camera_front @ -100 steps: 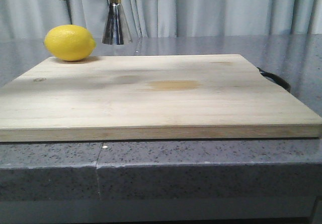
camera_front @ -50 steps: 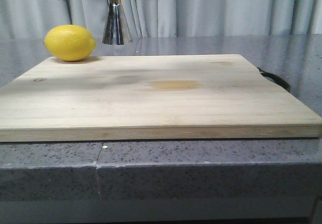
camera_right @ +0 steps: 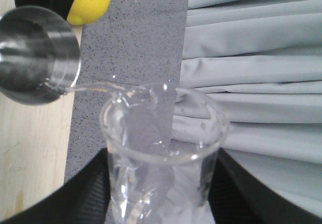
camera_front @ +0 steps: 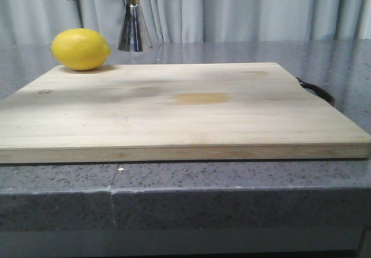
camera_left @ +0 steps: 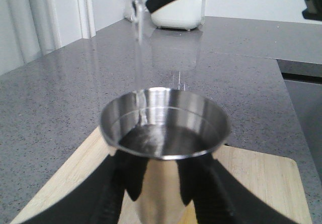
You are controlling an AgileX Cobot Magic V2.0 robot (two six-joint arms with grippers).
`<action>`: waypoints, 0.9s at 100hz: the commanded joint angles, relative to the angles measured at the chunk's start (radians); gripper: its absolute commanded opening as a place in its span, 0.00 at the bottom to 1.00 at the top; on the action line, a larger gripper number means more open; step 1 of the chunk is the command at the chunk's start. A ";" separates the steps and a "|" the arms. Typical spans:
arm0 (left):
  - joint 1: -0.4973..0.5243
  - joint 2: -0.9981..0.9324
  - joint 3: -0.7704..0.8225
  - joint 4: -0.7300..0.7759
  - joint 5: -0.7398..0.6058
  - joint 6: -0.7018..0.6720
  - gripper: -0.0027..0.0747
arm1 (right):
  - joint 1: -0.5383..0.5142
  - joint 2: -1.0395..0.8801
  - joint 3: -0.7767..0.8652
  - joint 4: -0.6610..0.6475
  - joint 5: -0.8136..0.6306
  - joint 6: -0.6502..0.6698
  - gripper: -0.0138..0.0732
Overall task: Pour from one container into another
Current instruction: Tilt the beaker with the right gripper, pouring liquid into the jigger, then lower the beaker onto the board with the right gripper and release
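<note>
Pour under way. Thin clear stream point(camera_left: 139, 48) running from lip of glass beaker point(camera_right: 163, 158) into top cup of steel jigger point(camera_left: 163, 133); liquid already pooled in the cup, level well below rim.

Left gripper point(camera_left: 161, 194) clamped on jigger body, dark fingers point(camera_left: 113, 189) pressed on both sides, jigger upright. Right gripper point(camera_right: 161, 199) closed round beaker, fingers point(camera_right: 83, 194) flanking the glass walls, beaker tipped toward jigger, spout just above and beside jigger rim, not touching as far as visible.

Front view: only jigger's lower cone w/ gold band showing, held up at far left, above wooden cutting board point(camera_front: 174, 107), just right of lemon point(camera_front: 80, 49) sitting on board's far-left corner. Beaker itself out of that view. Black handle-like part point(camera_front: 319, 91) at board's right edge, unclear what. Grey speckled counter point(camera_front: 232, 182) under all.

Judgement: mid-pour, roughly half done by fill level. Next: hold tilt till cup nears rim, then ease beaker back upright slowly to cut stream w/o dribble; keep jigger level. Risk: stream lands close to rim, small drift = spill onto board.
</note>
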 commanded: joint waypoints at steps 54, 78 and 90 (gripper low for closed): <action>-0.011 -0.045 -0.028 -0.085 0.109 -0.007 0.35 | -0.026 -0.052 -0.035 0.058 -0.102 0.427 0.56; -0.011 -0.045 -0.028 -0.084 0.109 -0.007 0.35 | -0.143 -0.103 -0.033 0.295 -0.121 0.663 0.56; -0.011 -0.045 -0.028 -0.084 0.109 -0.007 0.35 | -0.225 -0.131 0.006 0.453 -0.154 0.663 0.56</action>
